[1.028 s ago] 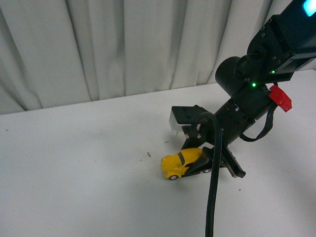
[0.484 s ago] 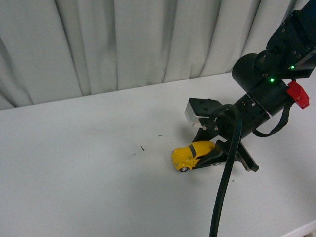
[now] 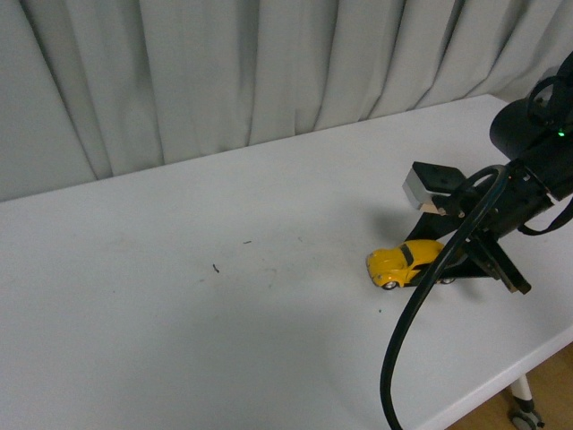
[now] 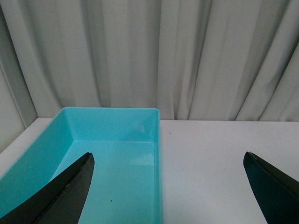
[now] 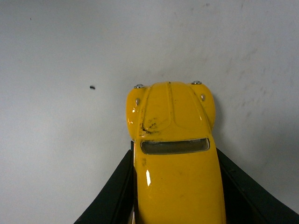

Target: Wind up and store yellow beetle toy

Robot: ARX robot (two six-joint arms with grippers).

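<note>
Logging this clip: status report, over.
Right gripper shut on yellow beetle toy, wheels on table. Left gripper open, empty, teal bin ahead. No obstruction seen.

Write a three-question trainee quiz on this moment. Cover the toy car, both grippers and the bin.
1. True or false: the left gripper has its fingers shut on the yellow beetle toy.
2. Multiple choice: the right gripper grips the toy by
A. the two sides of its rear half
B. the tip of its nose
C. one front wheel
3. Fill in the blank: the left wrist view shows an empty ____ bin on the table.

Key:
1. False. The left gripper's fingers stand wide apart, and the toy is not in that view.
2. A
3. turquoise
</note>
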